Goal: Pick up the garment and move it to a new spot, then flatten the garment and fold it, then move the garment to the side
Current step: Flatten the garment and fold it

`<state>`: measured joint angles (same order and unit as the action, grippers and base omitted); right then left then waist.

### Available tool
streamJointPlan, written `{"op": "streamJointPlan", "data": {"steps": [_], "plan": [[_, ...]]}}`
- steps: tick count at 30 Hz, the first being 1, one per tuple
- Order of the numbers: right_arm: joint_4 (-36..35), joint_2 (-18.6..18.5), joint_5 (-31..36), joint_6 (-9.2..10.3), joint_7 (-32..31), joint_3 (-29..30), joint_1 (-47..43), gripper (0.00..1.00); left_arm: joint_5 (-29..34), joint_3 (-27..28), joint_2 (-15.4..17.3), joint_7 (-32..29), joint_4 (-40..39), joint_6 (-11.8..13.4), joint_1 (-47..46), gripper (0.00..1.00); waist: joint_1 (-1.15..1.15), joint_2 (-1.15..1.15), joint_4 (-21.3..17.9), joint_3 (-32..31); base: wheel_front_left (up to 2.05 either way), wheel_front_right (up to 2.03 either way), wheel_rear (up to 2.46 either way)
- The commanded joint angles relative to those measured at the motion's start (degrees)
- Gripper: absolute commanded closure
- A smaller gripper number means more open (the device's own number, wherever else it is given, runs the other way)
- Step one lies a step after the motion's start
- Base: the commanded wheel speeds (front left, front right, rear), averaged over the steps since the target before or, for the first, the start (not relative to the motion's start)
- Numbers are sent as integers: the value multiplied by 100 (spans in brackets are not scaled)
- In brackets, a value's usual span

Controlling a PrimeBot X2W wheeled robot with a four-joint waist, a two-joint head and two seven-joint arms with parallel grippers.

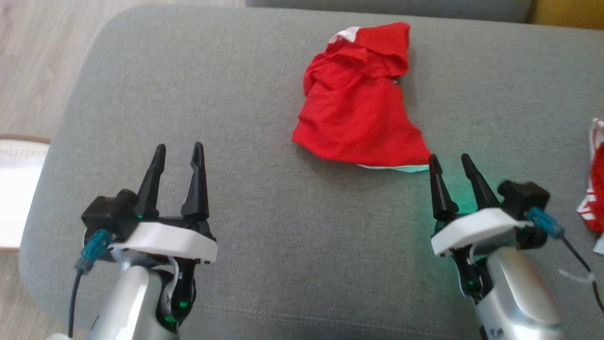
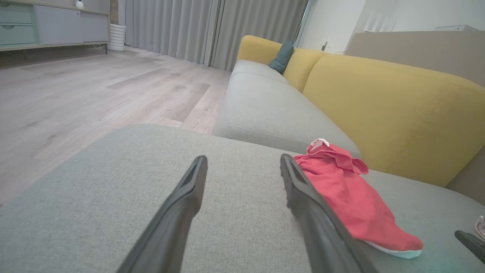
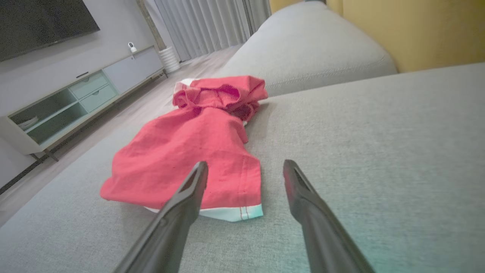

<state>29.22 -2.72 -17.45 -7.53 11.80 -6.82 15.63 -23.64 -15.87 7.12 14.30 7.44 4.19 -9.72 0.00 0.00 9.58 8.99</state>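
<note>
Over on the left, the left gripper sits low, jaws spread wide and empty, fingers pointing forward. Across from it, the right gripper is parted just as wide, fingers leaning slightly inward. The left forearm and right forearm come up from below, well apart.

Left tool and right tool are each showing two black tapered fingers on a white plate; behind each, a teal connector is trailing a dark cable.
</note>
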Motion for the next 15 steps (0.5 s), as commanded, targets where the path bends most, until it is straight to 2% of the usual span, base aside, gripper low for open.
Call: {"op": "streamJointPlan", "data": {"steps": [1,15], "plan": [[93,-16,-73,4,-31,-184,329,0,116,228,15,69,-154,-51,-297,0,0,0,112,133,0,0,0],[1911,-16,-269,4,-3,-338,1436,0,351,377,-238,70,35,-290,-440,0,0,0,421,492,0,0,0]]}}
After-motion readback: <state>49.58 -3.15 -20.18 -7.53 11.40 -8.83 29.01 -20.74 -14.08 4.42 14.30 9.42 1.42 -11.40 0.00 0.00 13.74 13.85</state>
